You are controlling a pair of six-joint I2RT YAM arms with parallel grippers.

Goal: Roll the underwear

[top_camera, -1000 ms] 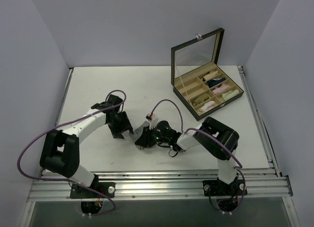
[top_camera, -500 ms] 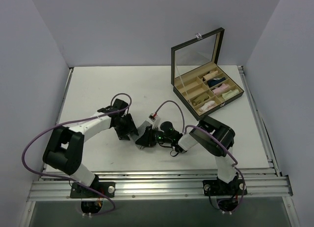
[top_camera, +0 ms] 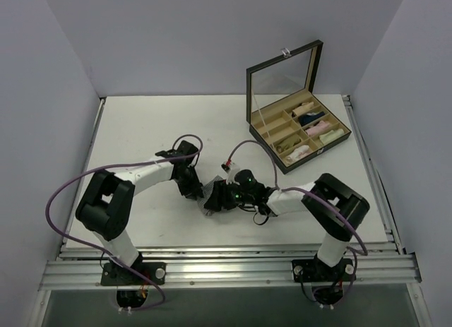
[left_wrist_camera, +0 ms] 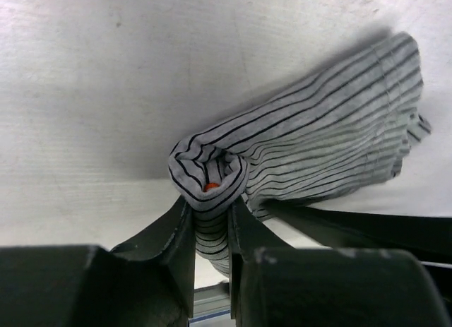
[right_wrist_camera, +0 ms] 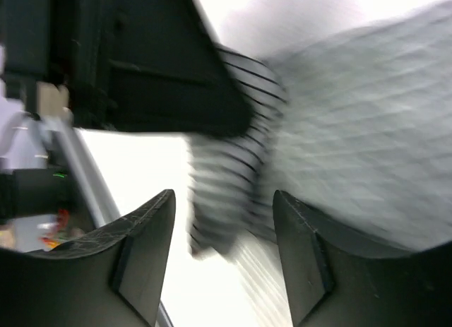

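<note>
The underwear is a grey pinstriped roll lying on the white table, with a speck of red at its coiled near end. My left gripper is shut on a fold of cloth just under that coil. In the top view the left gripper and the right gripper meet over the underwear, which is mostly hidden there. In the right wrist view the right gripper stands open, its fingers apart on either side of the blurred underwear without touching it.
An open black box with a raised glass lid stands at the back right of the table; its compartments hold small rolled garments. The metal rail of the arm bases runs along the near edge. White walls close in left and right.
My left gripper moved right to the underwear and closed on its rolled end. The right gripper opened and let go of the cloth.
</note>
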